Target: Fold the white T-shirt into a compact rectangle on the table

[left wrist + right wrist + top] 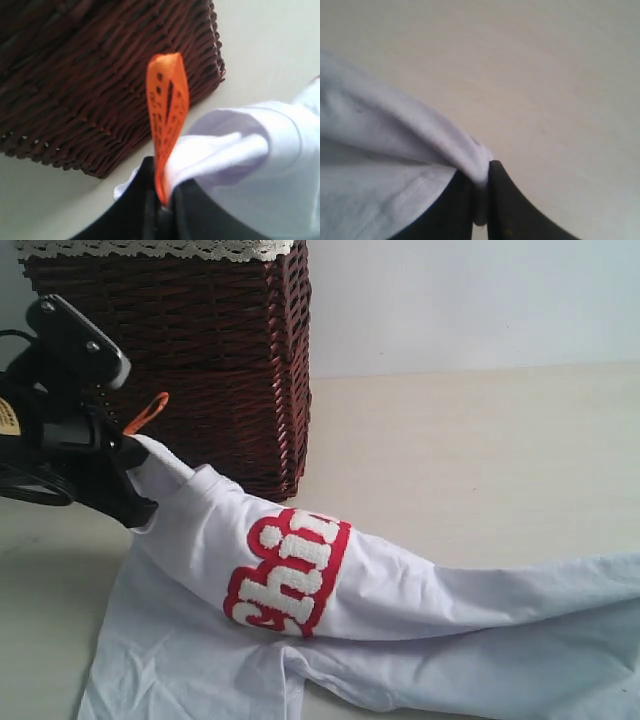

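- The white T-shirt point(420, 590) is seen across the lower half of the exterior view, from the middle left to the right edge.
- Its neck end is held up in the air at the middle left of the frame. The rest slopes down, and the lowest cloth is spread flat on the worktop point(480, 450) along the bottom of the frame.
- The left gripper point(138, 472) is seen at the left edge of the exterior view. It is closed tight on the neck of the shirt.
- In the left wrist view, white cloth and the bottom of the orange neck tag point(167, 110) are pinched between the 2 black jaws. The tag stands up from the jaws as a loop.
- The right gripper point(481, 190) is shown only in the right wrist view. It is closed tight on a fold of the white cloth, with the bare worktop seen behind it.
- The shirt is stretched out long toward the right edge of the exterior view, where it is cut off by the frame.
- White letters with a red outline point(290, 570) are seen just left of the middle, low in the exterior view. They are wrapped around the bunched cloth, so only part can be read.
- A brown wicker basket point(200, 360) is seen in the upper left, standing on the worktop behind the left gripper. A strip of white lace point(150, 248) runs along its top.
- Whether the shirt touches the basket cannot be told.
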Tool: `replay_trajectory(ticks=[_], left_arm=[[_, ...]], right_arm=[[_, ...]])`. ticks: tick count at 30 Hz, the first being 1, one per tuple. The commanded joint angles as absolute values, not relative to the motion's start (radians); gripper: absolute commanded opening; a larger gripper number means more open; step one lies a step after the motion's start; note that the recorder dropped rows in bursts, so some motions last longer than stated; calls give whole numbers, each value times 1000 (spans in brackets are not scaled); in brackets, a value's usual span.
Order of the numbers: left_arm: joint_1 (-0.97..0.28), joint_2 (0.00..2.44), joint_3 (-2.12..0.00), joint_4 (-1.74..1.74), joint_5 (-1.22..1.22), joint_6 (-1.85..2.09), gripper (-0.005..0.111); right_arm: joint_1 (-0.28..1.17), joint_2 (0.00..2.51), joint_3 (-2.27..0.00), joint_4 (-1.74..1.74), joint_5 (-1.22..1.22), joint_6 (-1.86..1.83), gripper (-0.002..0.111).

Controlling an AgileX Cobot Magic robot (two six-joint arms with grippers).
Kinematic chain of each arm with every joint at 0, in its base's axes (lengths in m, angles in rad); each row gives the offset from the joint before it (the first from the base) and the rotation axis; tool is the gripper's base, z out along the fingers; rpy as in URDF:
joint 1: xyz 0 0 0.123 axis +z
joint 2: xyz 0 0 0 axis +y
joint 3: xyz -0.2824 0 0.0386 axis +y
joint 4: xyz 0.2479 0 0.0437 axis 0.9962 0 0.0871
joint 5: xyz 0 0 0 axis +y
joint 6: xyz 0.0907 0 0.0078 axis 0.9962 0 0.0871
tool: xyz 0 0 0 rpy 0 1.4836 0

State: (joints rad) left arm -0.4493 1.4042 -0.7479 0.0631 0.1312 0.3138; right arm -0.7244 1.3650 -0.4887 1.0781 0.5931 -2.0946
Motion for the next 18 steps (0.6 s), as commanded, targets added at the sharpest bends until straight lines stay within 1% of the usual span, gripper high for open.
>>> replay_trajectory(ticks=[1,3,5,8,13,15,16,18], left_arm=[[-447,1489,-744,71,39,326,0],[-447,1517,-744,71,-10,341,0],[-441,1545,-744,71,-53,341,0],[-441,1570,-744,71,-61,364,0],[-441,1579,-744,71,-105,365,0],[-441,1579,-744,71,-141,367,1],[-441,1579,-744,73,-149,367,2],[-441,1577,-744,75,-151,391,8]], right_arm=[[-727,1442,-546,1248,583,-2107,0],[-727,1463,-573,1358,584,-2107,0],[-727,1483,-596,1469,591,-2107,4],[-727,1517,-628,1542,619,-2107,16],[-727,1569,-660,1558,661,-2107,45],[-727,1579,-663,1587,661,-2107,53],[-727,1582,-666,1598,661,-2107,56],[-727,1582,-670,1600,666,-2107,58]])
